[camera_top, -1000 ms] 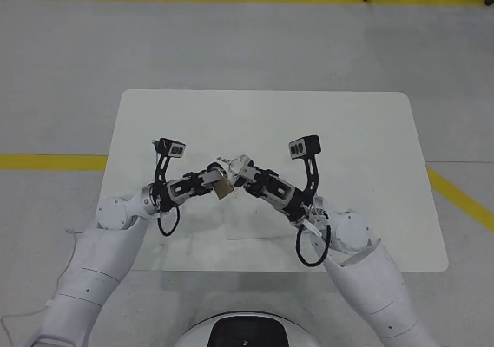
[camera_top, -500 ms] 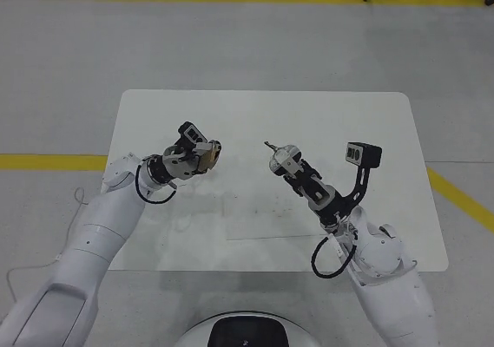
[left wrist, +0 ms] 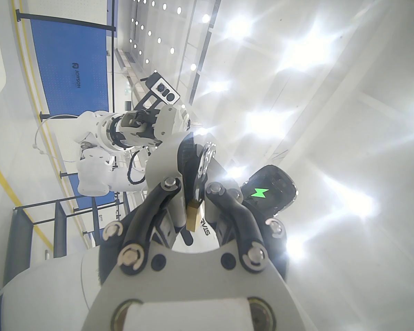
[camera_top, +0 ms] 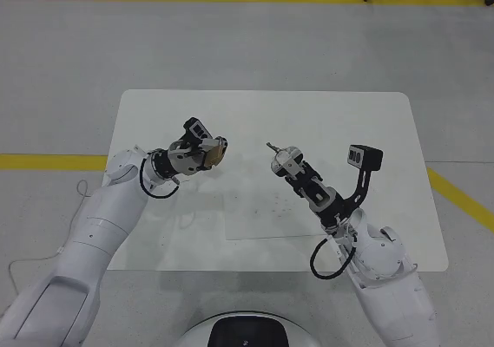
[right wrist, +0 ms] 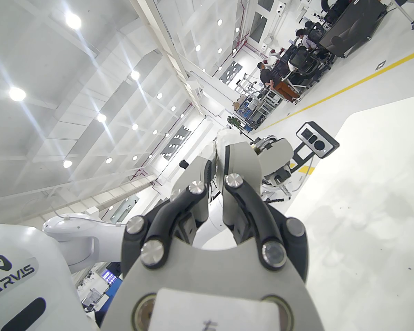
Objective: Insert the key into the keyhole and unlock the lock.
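Note:
My left gripper (camera_top: 211, 153) is shut on a small brass padlock (camera_top: 218, 153), held above the left-centre of the white table (camera_top: 359, 121). In the left wrist view the padlock's brass body (left wrist: 193, 216) sits between the fingers (left wrist: 165, 160), and a shiny metal part (left wrist: 206, 154) pokes past their tips. My right gripper (camera_top: 282, 161) hangs a short way to the right, shut on a thin key (camera_top: 271, 146) whose tip points up and left. In the right wrist view its gripper (right wrist: 220, 154) has its jaws pressed together, and the key itself is hard to make out.
The table top around both arms is bare white, with faint specks near its middle (camera_top: 277, 206). A yellow floor line (camera_top: 29, 161) runs past the table's left side and another (camera_top: 477, 212) passes on the right. A gap separates the two grippers.
A second ago the two grippers met over the table's middle with lock and key together. They have drawn apart: the left went up and left with the padlock, the right went right with the key.

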`<state>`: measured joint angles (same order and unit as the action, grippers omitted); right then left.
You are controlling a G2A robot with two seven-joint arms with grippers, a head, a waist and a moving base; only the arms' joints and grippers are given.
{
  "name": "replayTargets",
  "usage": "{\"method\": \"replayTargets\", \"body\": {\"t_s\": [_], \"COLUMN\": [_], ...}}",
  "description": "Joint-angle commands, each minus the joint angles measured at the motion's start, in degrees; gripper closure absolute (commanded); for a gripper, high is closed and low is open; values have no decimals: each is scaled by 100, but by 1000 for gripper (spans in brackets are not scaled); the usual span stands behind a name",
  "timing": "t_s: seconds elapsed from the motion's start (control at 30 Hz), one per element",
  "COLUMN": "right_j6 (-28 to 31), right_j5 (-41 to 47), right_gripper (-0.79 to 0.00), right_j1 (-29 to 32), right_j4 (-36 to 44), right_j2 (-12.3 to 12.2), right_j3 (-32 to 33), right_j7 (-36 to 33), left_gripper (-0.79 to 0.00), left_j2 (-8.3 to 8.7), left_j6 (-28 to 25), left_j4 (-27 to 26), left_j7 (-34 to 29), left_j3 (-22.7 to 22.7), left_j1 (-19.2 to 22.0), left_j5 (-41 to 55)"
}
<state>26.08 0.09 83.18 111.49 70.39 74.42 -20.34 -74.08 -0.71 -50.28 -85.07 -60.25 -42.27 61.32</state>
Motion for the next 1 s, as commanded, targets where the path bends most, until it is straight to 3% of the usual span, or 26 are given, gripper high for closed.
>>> {"method": "replayTargets", "body": {"t_s": [0.0,0.1,0.27,0.5,0.57,0.7,0.97], "right_j6": [0,-14,-566,-2385,-2869,-3433,-3579], "right_j5": [0,-84,-1366,-4337,-4811,-5151,-4922], "right_gripper": [0,0,0,0,0,0,0], "right_j1": [0,-11,95,245,205,57,-117], "right_j4": [0,63,429,674,632,428,194], "right_j2": [0,-2,10,176,254,388,523], "right_j3": [0,2,-49,-1147,-1513,-2037,-2320], "right_j7": [0,-13,512,2310,2853,3357,3598], "left_gripper": [0,0,0,0,0,0,0], "left_j2": [25,73,29,-207,-286,-441,-673], "left_j6": [31,79,59,-401,-485,-805,-1493], "left_j4": [-4,-292,-461,-309,-212,12,509], "left_j7": [373,562,1040,1711,1853,1914,1486], "left_j3": [-81,-281,-308,135,264,455,547], "left_j1": [-99,-197,-183,171,291,472,564], "left_j5": [-37,40,148,-27,-28,60,484]}}
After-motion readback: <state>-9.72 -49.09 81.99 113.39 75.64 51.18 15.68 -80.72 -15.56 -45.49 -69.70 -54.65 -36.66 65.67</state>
